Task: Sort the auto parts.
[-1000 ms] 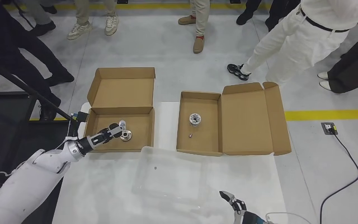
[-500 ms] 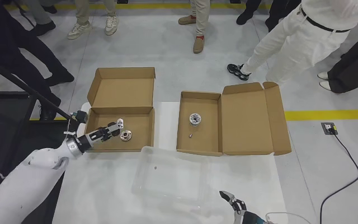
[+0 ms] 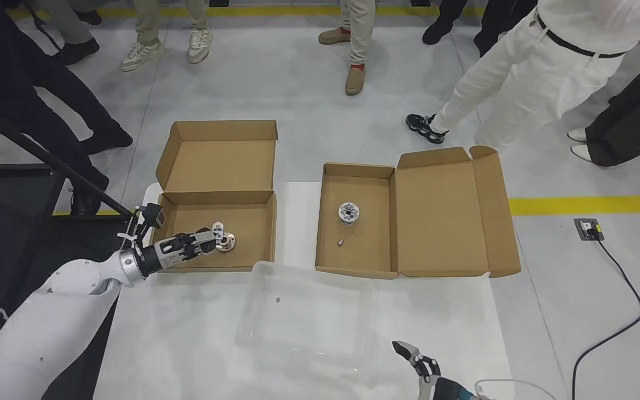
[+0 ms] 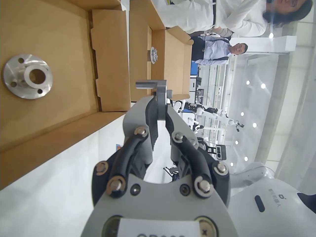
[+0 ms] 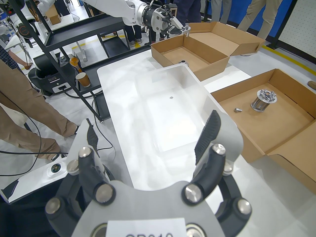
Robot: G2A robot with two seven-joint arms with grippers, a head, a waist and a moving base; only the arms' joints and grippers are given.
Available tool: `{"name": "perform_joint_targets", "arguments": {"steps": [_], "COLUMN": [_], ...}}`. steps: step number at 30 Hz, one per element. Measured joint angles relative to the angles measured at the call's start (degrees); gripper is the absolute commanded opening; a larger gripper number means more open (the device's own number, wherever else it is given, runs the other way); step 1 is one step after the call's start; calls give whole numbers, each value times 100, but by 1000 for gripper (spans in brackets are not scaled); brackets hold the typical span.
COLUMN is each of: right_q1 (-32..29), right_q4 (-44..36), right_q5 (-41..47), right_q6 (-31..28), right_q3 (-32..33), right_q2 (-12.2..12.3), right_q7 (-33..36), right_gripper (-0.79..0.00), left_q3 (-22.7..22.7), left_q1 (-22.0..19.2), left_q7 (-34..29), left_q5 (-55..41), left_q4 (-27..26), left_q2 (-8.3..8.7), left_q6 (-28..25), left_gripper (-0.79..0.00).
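The left gripper (image 4: 160, 110) is clamped on a small L-shaped metal bracket (image 4: 151, 84), holding it above the left cardboard box (image 3: 255, 222); a round metal disc (image 3: 227, 240) with bolt holes lies on that box's floor, just beside the gripper's tip in the top view. Half a second ago the gripper was already close to the disc; now it is still there. The bracket is gripped throughout and the disc has not shifted. I judge the placing step to be under way: the bracket is over the box where it seems to belong, so only lowering and letting go remain for this piece. The right cardboard box (image 3: 370, 195) holds a ribbed metal cylinder (image 3: 347, 212) and a small bolt (image 3: 341, 241); the clear plastic tray (image 3: 300, 330) sits on the table (image 3: 190, 345) in front of both boxes; the right gripper (image 5: 150, 129) hangs spread wide, holding nothing, near the table's front edge.
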Motion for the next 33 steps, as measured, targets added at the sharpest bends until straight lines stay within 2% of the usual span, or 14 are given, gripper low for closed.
{"name": "perform_joint_targets", "arguments": {"steps": [4,8,12,20,24,31,33], "right_q1": [0,0,0,0,0,0,0], "right_q4": [0,0,0,0,0,0,0], "right_q5": [0,0,0,0,0,0,0], "right_q6": [0,0,0,0,0,0,0], "right_q3": [0,0,0,0,0,0,0], "right_q2": [0,0,0,0,0,0,0], "right_q7": [0,0,0,0,0,0,0], "right_gripper": [0,0,0,0,0,0,0], "left_q3": [-4,-103,-261,-472,-479,-476,-473], "left_q1": [8,136,220,253,171,178,194], "left_q7": [11,163,-320,-1473,-1484,-1451,-1210], "left_q5": [0,-96,-580,-1574,-1497,-1468,-1231], "left_q4": [-6,-89,33,648,953,935,839], "left_q2": [-1,-23,-87,-383,-500,-497,-483], "left_q6": [9,416,800,1497,1456,1436,1353], "left_gripper": [-785,-785,-785,-785,-785,-785,-785]}}
